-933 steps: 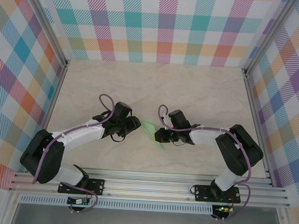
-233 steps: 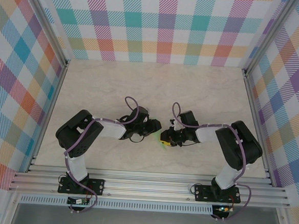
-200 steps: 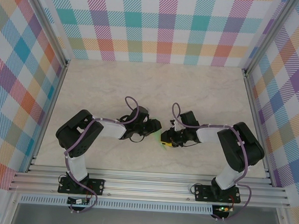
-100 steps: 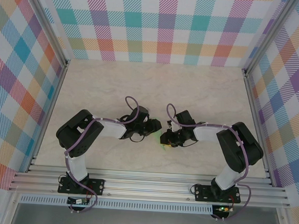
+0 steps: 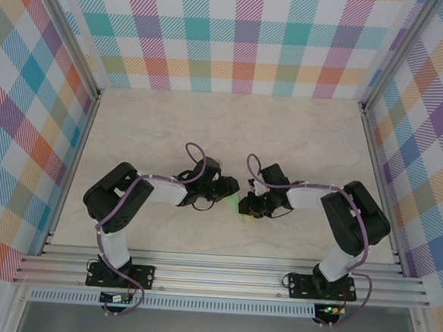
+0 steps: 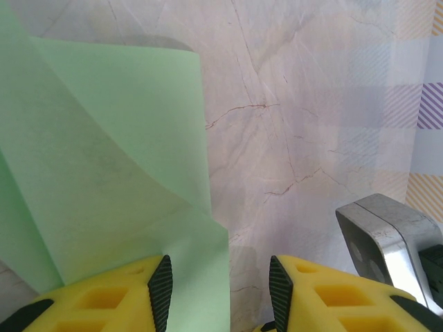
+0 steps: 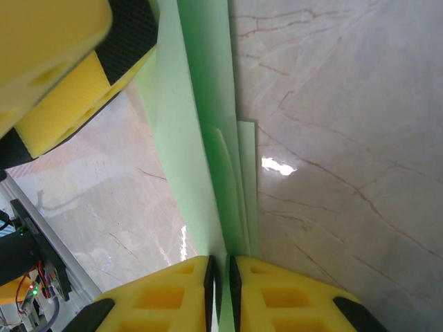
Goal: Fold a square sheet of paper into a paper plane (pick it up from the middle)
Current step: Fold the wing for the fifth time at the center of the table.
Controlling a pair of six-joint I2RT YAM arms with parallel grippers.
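The pale-green sheet of paper (image 7: 201, 138) is folded into several long layers and stands on edge between the two arms; from above only a sliver of it (image 5: 238, 211) shows. My right gripper (image 7: 221, 277) is slightly open around the folded edge, its black pads a little apart with the layers between them. In the top view that gripper (image 5: 244, 205) sits mid-table, facing left. My left gripper (image 6: 220, 294) is open; a flap of the paper (image 6: 104, 173) lies against its left finger and reaches halfway across the gap. From above, the left gripper (image 5: 233, 188) is close to the right one.
The marble tabletop (image 5: 223, 136) stretches bare toward the checked back wall. Aluminium rails (image 5: 221, 276) run along the near edge by the arm bases. A grey metal part of the right arm (image 6: 387, 238) shows at the right of the left wrist view.
My right gripper has opened slightly around the folded paper and shifted slightly left. The left arm has moved down and toward the right gripper with its jaws apart.
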